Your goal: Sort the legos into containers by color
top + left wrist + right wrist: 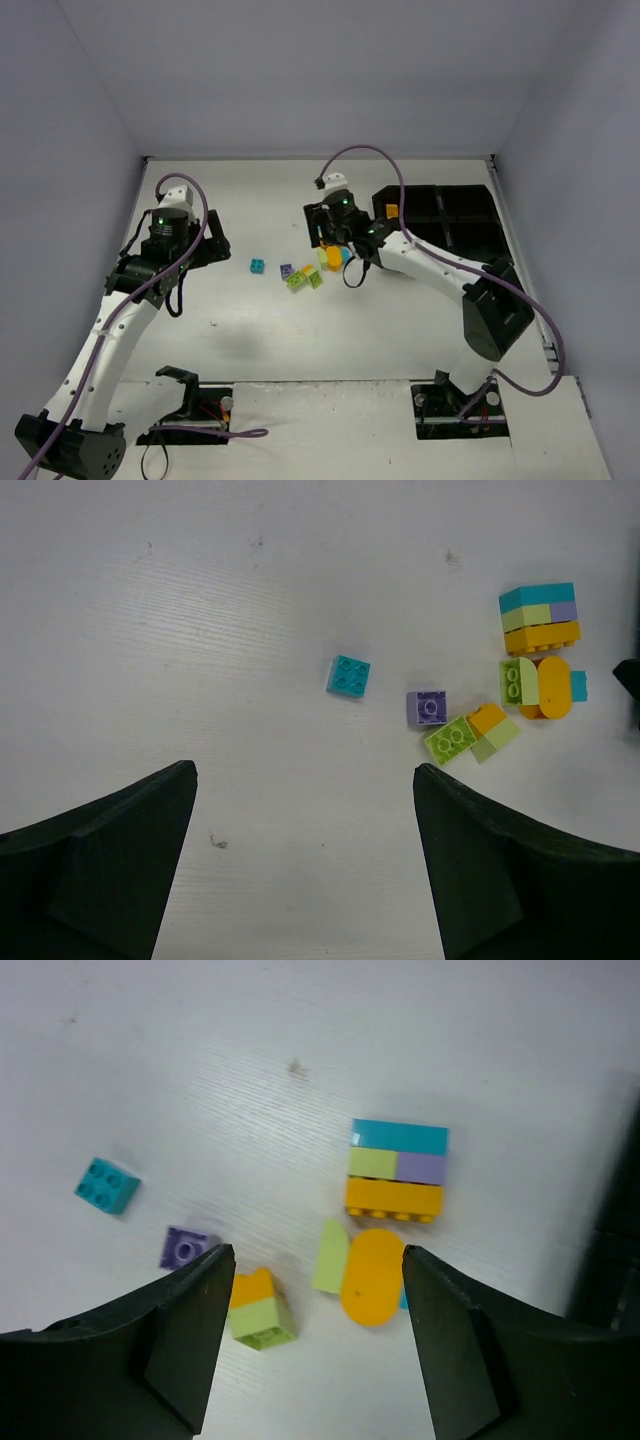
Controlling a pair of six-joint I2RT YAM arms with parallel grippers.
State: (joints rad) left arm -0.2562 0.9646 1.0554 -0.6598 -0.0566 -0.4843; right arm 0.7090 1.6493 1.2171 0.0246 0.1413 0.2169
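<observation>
Top view, tray [470, 215]: black, at the far right of the table [250, 340]. One orange brick [391, 211] sits in a compartment on its left side.
Top view, bricks [300, 278]: a loose cluster mid-table, just left of the tray. A cyan brick [258, 266] lies a little apart to the left.
Top view, grippers: the right gripper [333, 240] hangs over the cluster. The left gripper [208, 245] is well apart from it.
Left wrist, jaws: wide apart, with only bare table between them.
Left wrist, pieces: a purple brick [427, 708] touches a green one. A stacked block [540, 618] of cyan, green, purple and orange stands beyond.
Right wrist, jaws: apart and empty, above an orange oval piece [372, 1275] and a green wedge [331, 1256] lying side by side.
Handling: probably light, stiff, smooth plastic that skids or twists if nudged.
Hold: pinch across two flat opposite sides, low down, not over the studs.
Stack: its mixed colours look pressed together, so it likely needs pulling apart first.
</observation>
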